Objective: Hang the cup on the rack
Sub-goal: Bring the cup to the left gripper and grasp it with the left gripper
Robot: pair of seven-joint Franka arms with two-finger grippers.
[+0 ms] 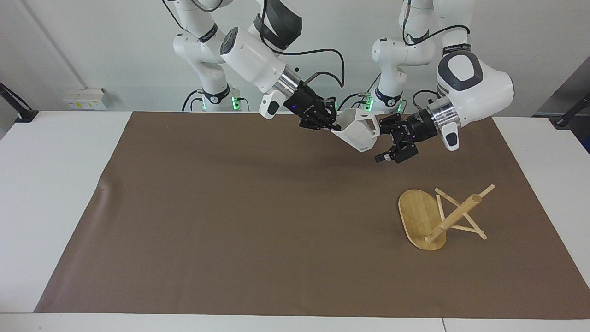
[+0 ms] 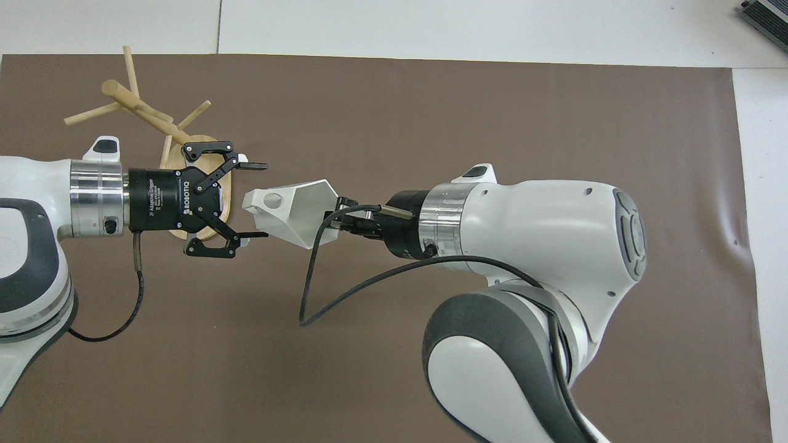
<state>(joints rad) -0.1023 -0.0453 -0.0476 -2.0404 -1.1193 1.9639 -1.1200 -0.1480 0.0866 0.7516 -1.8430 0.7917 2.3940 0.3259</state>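
We see two white Franka arms raised over a brown mat (image 1: pixel 230 221) that covers a white table (image 1: pixel 46 184).

The right gripper (image 1: pixel 328 121) (image 2: pixel 335 220) is clamped on the small matte white cup with angular faceted sides and a hexagonal rim (image 1: pixel 357 131) (image 2: pixel 289 206), gripping it at the rim and holding it up in the air over the mat, tilted on its side. In the overhead view we see the cup's blocky handle, pierced by a round hole, pointing toward the left gripper.

The left gripper (image 1: pixel 380 140) (image 2: pixel 261 200) has its jaws spread wide, one finger (image 2: pixel 252 166) to each side of the cup's handle end. In the overhead view the fingertips flank that end of the cup; in the facing view the lower finger (image 1: pixel 385 157) shows apart from the cup, and we cannot tell whether the upper one touches it.

The light bamboo rack (image 1: pixel 435 216) (image 2: pixel 148 120) lies tipped over on the mat toward the left arm's end of the table, farther from the robots than the two grippers. Its flat oval base (image 1: pixel 417 214) (image 2: pixel 212 144) stands on edge, its thick round central post (image 1: pixel 456 214) (image 2: pixel 135 104) slants up from the base, and its thin peg sticks (image 1: pixel 463 228) (image 2: pixel 92 114) cross the post, some resting on the mat. In the overhead view the left gripper covers part of the base. The cup is well apart from the rack and hangs on none of its pegs.
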